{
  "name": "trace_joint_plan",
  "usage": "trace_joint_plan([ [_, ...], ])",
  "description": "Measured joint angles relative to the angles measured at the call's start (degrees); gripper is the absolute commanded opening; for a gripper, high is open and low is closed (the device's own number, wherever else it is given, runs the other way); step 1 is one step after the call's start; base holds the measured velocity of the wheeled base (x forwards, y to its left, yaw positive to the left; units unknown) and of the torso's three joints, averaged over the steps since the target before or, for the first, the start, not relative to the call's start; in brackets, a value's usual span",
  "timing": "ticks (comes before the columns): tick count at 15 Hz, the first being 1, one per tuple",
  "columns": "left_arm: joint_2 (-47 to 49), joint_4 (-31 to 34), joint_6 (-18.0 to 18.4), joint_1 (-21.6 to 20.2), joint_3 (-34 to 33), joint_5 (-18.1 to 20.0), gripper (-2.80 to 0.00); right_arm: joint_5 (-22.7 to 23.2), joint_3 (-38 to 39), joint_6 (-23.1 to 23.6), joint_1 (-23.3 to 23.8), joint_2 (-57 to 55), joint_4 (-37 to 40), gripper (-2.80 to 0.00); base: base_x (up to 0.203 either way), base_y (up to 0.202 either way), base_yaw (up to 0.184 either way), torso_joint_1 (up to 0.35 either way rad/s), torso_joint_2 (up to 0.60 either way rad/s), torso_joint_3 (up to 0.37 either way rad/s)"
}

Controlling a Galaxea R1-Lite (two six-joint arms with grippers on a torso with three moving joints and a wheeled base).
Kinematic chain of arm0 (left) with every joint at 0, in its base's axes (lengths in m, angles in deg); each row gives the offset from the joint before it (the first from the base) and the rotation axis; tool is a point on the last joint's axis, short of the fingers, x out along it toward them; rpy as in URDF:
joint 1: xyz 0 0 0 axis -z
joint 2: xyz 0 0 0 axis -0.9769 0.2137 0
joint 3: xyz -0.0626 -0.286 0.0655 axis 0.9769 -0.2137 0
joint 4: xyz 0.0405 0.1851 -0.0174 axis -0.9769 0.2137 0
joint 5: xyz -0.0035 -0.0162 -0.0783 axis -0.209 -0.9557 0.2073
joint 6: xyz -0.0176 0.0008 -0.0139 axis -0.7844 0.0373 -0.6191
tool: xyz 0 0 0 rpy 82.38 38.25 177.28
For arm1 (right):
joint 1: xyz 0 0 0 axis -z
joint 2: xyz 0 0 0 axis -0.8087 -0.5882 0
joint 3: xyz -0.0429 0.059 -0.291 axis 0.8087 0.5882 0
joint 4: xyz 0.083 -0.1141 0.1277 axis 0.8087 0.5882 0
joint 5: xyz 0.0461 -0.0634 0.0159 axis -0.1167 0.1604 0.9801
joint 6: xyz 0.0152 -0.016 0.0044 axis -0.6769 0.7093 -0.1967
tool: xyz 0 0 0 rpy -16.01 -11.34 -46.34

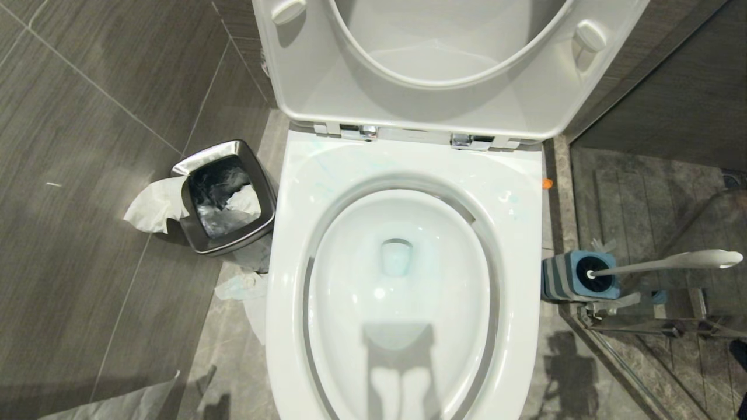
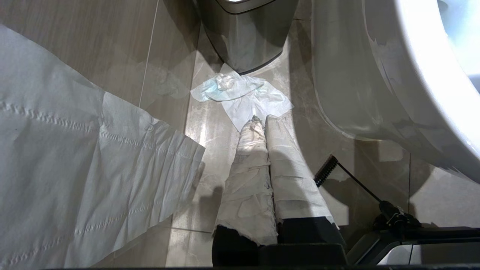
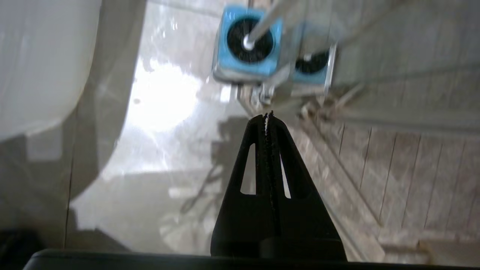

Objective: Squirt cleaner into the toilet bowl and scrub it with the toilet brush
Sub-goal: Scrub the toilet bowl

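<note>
Neither arm shows from the head, where the toilet bowl (image 1: 402,291) stands lid-up with the toilet brush (image 1: 665,262) in its striped holder (image 1: 575,277) just beside it; light and stiff, the brush is probably best taken high on its slim, likely slippery handle. Left wrist: the left gripper (image 2: 261,120), paper-wrapped fingers pressed together, hangs low over floor tissue (image 2: 243,95). Right wrist: the right gripper (image 3: 267,117), jaws closed and empty, aims at the holder.

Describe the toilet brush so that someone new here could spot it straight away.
Start at the white toilet bowl with its lid raised. On the floor to its right stands a blue-and-grey striped holder. The toilet brush sits in it: black bristles, and the only long white handle, slanting away from the bowl.
</note>
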Motion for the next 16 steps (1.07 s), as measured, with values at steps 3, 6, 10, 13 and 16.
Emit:
trace_joint_plan([
  [3,0.00,0.00,0.02,0.02,0.00,0.01,-2.80,-0.03,0.19,-0.33,-0.62,-3.40,-3.35,-2.80,0.000,0.000,0.000,0.000,0.00,0.000],
  [6,0.00,-0.02,-0.05,0.02,0.00,0.01,-2.80,-0.49,0.19,-0.87,-0.73,-7.53,-7.66,-2.80,0.000,0.000,0.000,0.000,0.00,0.000],
  [10,0.00,-0.01,-0.03,0.00,0.00,0.01,-2.80,-3.16,0.21,-1.13,-0.69,-11.58,-8.00,-2.80,0.000,0.000,0.000,0.000,0.00,0.000],
  [13,0.00,0.00,-0.01,0.00,0.00,0.01,-2.80,-3.16,0.21,-1.43,-0.69,-14.40,-8.72,-2.80,0.000,0.000,0.000,0.000,0.00,0.000],
  [16,0.00,0.00,-0.03,0.00,0.00,-0.01,-2.80,-3.16,0.21,-1.41,-0.69,-16.85,-9.88,0.00,0.000,0.000,0.000,0.000,0.00,0.000],
])
